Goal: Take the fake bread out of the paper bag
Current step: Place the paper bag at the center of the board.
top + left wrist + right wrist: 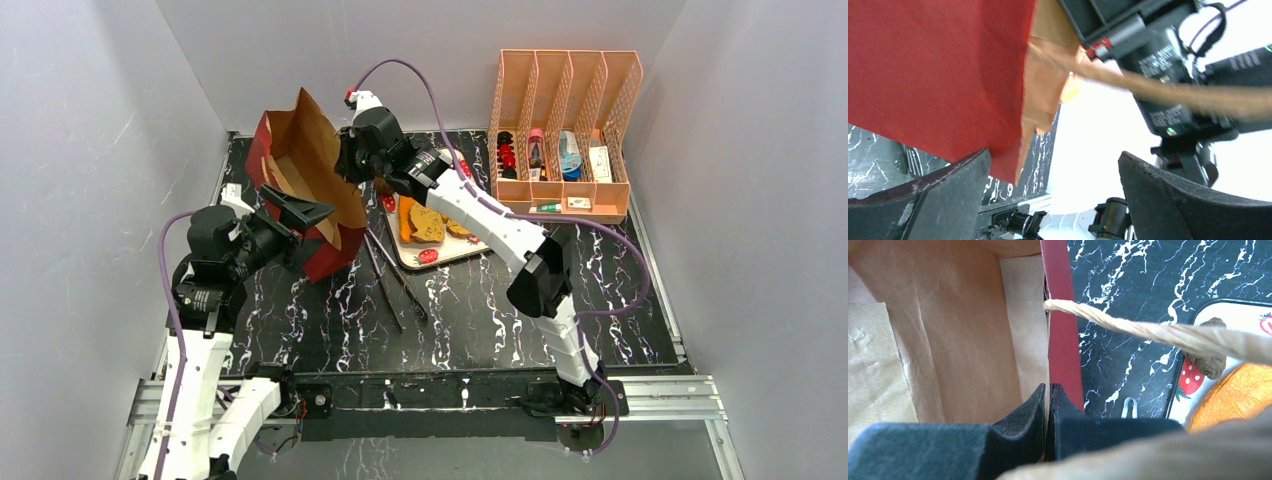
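The paper bag leans on the left of the table, its mouth up towards the back. My right gripper is shut on the bag's wall at the rim; in the right wrist view the jaws pinch the red and brown paper, with the twine handle across. No bread shows in the visible part of the inside. Fake bread lies on the strawberry-print tray: an orange baguette, tan slices, a dark roll. My left gripper is open at the bag's open rim, its fingers astride a bag corner.
Metal tongs lie on the black marble table in front of the tray. A pink divided organizer with small items stands at the back right. White walls enclose the table on three sides.
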Controlling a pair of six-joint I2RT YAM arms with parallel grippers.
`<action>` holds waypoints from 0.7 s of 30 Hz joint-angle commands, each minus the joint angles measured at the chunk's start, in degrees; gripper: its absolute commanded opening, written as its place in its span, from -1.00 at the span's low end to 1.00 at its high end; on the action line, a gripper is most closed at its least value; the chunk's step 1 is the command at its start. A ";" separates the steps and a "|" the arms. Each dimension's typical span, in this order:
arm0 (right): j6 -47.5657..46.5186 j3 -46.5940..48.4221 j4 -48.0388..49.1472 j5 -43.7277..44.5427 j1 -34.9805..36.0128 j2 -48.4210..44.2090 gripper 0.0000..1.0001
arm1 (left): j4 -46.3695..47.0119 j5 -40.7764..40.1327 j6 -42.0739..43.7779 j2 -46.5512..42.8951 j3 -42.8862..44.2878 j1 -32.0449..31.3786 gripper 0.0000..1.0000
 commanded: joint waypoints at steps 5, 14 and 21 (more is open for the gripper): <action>1.30 9.32 6.16 -1.39 -2.04 5.41 -1.00 | 3.65 7.42 0.33 1.35 4.40 -0.04 0.97; 2.23 11.23 12.50 -1.07 -3.62 9.65 -1.00 | 3.78 8.87 0.88 0.93 5.70 -0.08 0.97; 3.63 11.67 17.68 0.11 -5.57 12.97 -1.00 | 4.90 6.04 1.72 -2.13 4.24 -0.04 0.97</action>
